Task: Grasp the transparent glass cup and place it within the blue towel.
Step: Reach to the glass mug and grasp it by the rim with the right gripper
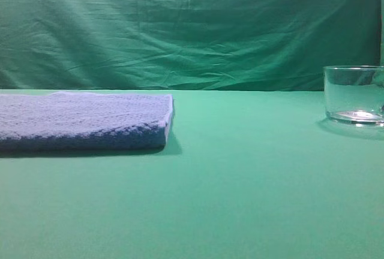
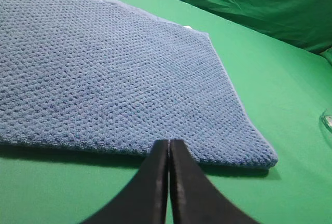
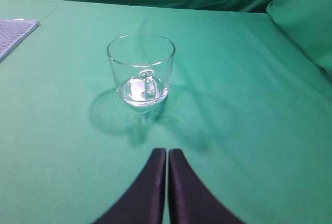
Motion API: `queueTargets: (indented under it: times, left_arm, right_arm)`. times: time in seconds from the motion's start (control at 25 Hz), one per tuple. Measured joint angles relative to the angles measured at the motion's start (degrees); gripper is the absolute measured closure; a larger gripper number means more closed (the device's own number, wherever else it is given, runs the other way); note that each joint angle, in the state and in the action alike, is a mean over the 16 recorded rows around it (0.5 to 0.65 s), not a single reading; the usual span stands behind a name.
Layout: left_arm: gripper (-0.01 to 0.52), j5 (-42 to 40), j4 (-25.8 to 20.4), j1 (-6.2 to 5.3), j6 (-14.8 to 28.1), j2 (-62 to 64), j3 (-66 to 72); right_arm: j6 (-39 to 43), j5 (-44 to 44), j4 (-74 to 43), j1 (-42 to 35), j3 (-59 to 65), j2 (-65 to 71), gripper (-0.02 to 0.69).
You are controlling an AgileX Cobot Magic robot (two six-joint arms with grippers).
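Inspecting the worktop (image 1: 252, 199), we find the transparent glass cup (image 3: 141, 71) upright and well apart from the blue towel (image 2: 114, 73), handle facing the right end effector (image 3: 167, 154). That end effector's jaws are together and empty, as are the left end effector's (image 2: 169, 145), which hangs at the towel's edge. We read no labels or writing.
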Motion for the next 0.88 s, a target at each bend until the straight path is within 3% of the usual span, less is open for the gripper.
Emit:
queueTargets:
  times: [0.88]
  left_arm:
    - [0.514, 0.00, 0.00, 0.00, 0.00, 0.00, 0.00]
  right_arm:
    - [0.00, -0.06, 0.00, 0.00, 0.00, 0.00, 0.665]
